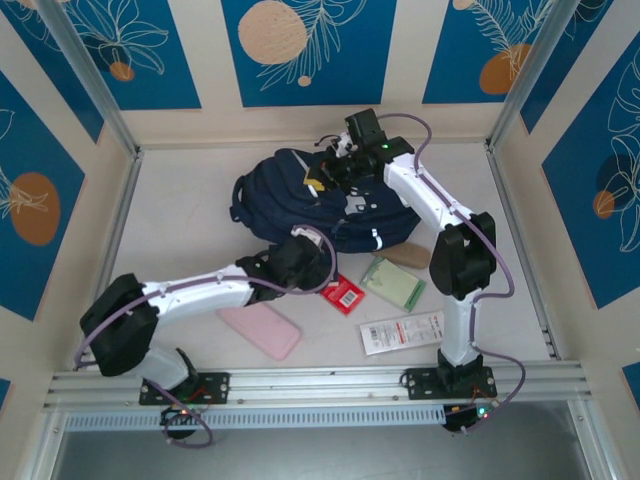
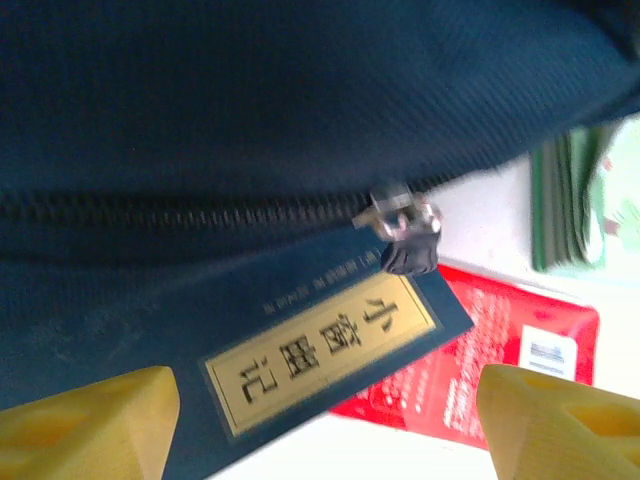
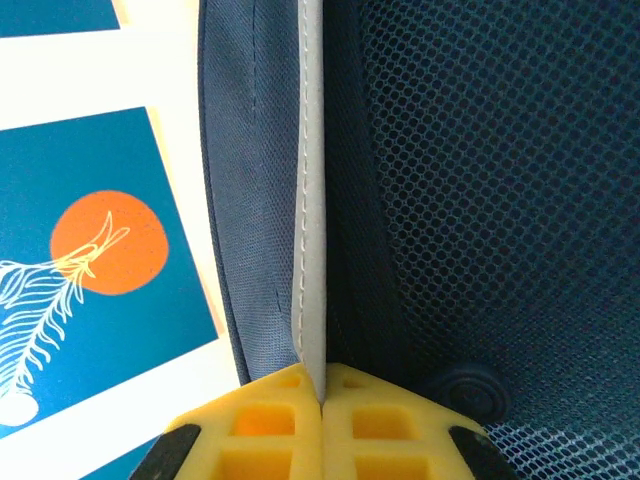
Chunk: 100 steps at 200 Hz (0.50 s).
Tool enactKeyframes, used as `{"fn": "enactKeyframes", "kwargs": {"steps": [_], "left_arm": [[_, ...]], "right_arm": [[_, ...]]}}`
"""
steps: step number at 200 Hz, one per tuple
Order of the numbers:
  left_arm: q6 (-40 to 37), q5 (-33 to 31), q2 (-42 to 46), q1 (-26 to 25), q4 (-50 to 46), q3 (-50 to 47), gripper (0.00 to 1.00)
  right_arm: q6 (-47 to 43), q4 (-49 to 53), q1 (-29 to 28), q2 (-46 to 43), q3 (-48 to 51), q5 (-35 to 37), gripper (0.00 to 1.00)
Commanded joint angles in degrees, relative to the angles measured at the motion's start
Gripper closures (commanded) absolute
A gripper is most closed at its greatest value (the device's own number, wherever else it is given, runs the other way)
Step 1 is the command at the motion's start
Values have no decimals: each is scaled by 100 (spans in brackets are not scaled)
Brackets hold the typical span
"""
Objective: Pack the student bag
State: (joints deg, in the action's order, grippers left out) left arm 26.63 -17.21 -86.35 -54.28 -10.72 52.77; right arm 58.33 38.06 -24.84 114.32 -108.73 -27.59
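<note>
Bag [image 1: 300, 195], navy, is laid at the back middle of the bench [image 1: 180, 240]. The right fingers [image 3: 265, 425] are pressed together on a grey stitched strip [image 3: 312, 200] of the bag, at its far side in the top view [image 1: 340, 165]. The left fingers [image 2: 90, 425] are held wide apart at the bag's near edge [image 1: 300, 255], with nothing gripped. Between them, a navy booklet [image 2: 330, 350] with a gold label is seen, its upper edge hidden under the bag's zip line, and a zip pull [image 2: 405, 225] is lying over it. A red packet [image 1: 345, 293] is partly covered by the booklet. A green pad [image 1: 393, 283] is placed just beside the red packet, a white packet [image 1: 400, 332] nearer the arm bases, and a pink case [image 1: 260, 330] to the left.
</note>
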Motion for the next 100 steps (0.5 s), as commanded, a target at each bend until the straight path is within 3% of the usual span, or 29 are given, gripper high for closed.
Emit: {"fn": "enactKeyframes", "kwargs": {"steps": [1,38,73,100], "left_arm": [[246,-639,-192,-39,210,269,22],[202,-952,-388,-82,683,336,23],[235,-1119,-691,-83,795,561,41],[272,-1177,-786,-83,793,644,62]], "right_arm": [[508,-496,49,-386,7,-387,100],[694,-676,30,-433,146,-431,100],[938,-1019,23,-507,462,-526,100],[919,-1081,14,-527,589,-534,100]]}}
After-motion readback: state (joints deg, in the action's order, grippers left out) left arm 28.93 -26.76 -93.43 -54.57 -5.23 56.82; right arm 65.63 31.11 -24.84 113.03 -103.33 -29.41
